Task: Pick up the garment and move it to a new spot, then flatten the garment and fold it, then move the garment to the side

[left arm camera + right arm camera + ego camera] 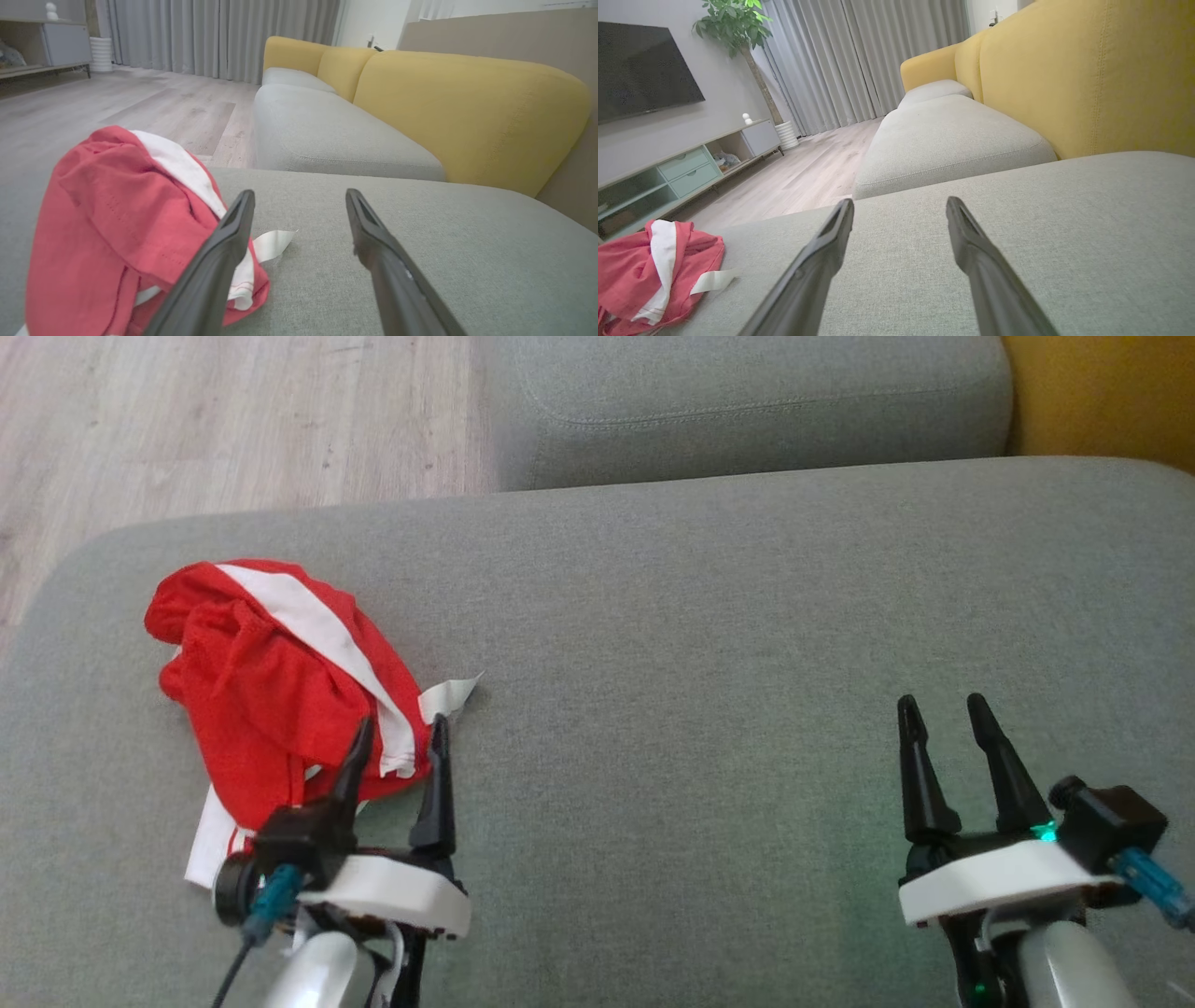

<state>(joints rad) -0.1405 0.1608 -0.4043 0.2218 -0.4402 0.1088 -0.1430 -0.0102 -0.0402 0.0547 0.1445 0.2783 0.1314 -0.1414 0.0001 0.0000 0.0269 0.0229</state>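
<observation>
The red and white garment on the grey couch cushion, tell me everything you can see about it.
The red garment with white stripes looks like thin knit fabric with a stitched hem. It lies crumpled in a loose heap at the left of the grey fabric seat cushion, a white strip poking out rightward. The left gripper, jaws open, sits at its near edge; contact is unclear.

Head view looks down onto the grey seat cushion (709, 616). Both wrist views skim low across it, sharing the red garment (117, 224).
</observation>
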